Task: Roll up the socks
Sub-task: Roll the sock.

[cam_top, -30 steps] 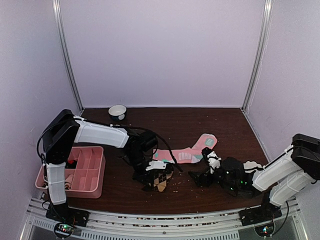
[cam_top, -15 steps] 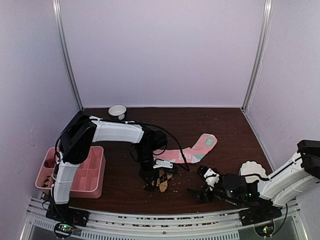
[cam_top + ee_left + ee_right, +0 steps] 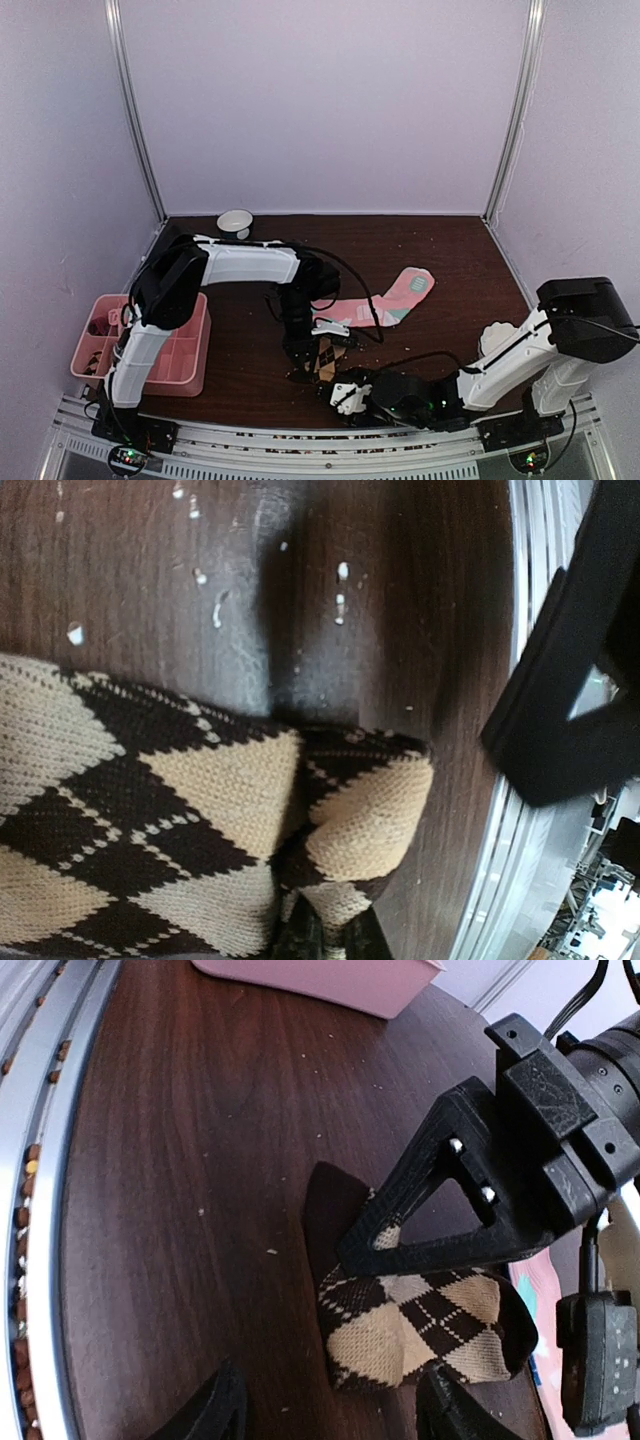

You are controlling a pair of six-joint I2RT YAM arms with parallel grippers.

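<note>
Left gripper (image 3: 302,366) pinches tight on a fold of the argyle sock (image 3: 420,1335), which is bunched on the table (image 3: 180,1160) near its front edge. Right gripper (image 3: 335,1410) sits low just beside it, its 2 fingers apart and holding nothing. Pink sock (image 3: 395,300) lies flat behind.

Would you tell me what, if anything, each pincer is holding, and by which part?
The left pincer grips the argyle sock by a bunched fold at its edge; the right pincer is open and holds nothing.
</note>
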